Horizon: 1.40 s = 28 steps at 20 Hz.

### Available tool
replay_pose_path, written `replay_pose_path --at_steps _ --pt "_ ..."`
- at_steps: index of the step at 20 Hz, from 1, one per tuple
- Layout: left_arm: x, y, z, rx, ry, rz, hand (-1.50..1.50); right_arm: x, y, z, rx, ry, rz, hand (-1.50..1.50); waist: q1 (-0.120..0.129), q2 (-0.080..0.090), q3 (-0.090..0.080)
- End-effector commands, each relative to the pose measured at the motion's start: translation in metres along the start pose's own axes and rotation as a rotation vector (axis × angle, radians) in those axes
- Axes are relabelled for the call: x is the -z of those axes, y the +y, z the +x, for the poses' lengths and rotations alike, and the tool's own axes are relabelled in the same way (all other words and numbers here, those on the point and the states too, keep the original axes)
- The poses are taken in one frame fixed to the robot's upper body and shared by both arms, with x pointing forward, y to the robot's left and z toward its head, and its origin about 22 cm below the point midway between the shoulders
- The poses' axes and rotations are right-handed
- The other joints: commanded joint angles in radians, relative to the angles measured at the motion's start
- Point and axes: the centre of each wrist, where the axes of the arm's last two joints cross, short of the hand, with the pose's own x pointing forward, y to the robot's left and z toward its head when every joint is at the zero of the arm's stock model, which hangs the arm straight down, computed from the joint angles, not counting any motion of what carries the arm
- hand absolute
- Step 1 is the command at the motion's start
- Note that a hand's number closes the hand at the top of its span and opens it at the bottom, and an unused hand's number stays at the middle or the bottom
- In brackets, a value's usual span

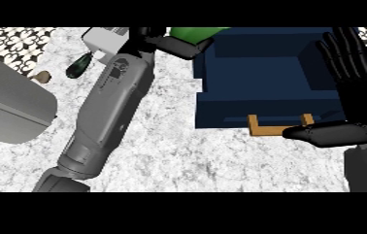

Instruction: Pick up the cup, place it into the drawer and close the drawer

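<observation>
Green cup held at the drawer's far left corner, right hand resting open

On the left of the speckled desk [179, 150] sits a grey appliance [22, 107], with a dark green bottle [79, 65] and a white box [108, 39] behind it. The left hand [168, 41] reaches up past them, its fingers [188, 47] curled round the green cup [195, 33], which shows only as a rim at the top edge, just over the open blue drawer's [265, 111] far left corner. The cup looks like a light, stiff, smooth-walled thing, likely slippery, so a wrap round its side wall suits it better than a pinch on the rim. The drawer's wooden handle [279, 128] faces the robot. At the right, the right hand [344, 58] rests over the drawer's right side, fingers straight and spread, thumb [323, 133] near the handle, holding nothing.
</observation>
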Motion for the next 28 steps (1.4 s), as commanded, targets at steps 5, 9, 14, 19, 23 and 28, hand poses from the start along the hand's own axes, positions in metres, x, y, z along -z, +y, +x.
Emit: replay_pose_path --at_steps 5,9,14,19,23,28 --pt "0.046 -0.049 0.024 0.109 0.171 0.005 1.50 0.020 0.023 0.011 0.023 -0.021 0.032 -1.50 -0.044 0.016 0.000" --pt "0.038 -0.052 0.005 0.180 0.260 0.010 1.50 0.007 0.015 0.009 0.029 -0.039 0.048 -1.50 -0.074 0.021 0.001" --pt "0.032 -0.055 -0.006 0.240 0.362 -0.076 1.50 0.018 0.010 0.005 0.028 -0.030 0.065 -1.50 -0.080 0.023 0.001" --pt "0.023 -0.054 -0.016 0.281 0.458 -0.150 1.50 0.024 0.009 0.007 0.041 -0.078 0.107 -1.50 -0.147 0.040 0.003" --pt "0.003 -0.046 -0.036 0.285 0.450 -0.174 -1.50 0.035 0.016 0.015 0.040 -0.094 0.129 -1.50 -0.162 0.047 0.001" --pt "-0.006 -0.044 -0.041 0.165 0.406 -0.103 -1.50 0.035 0.035 0.004 0.136 -0.094 0.253 -1.50 -0.198 0.058 0.001"
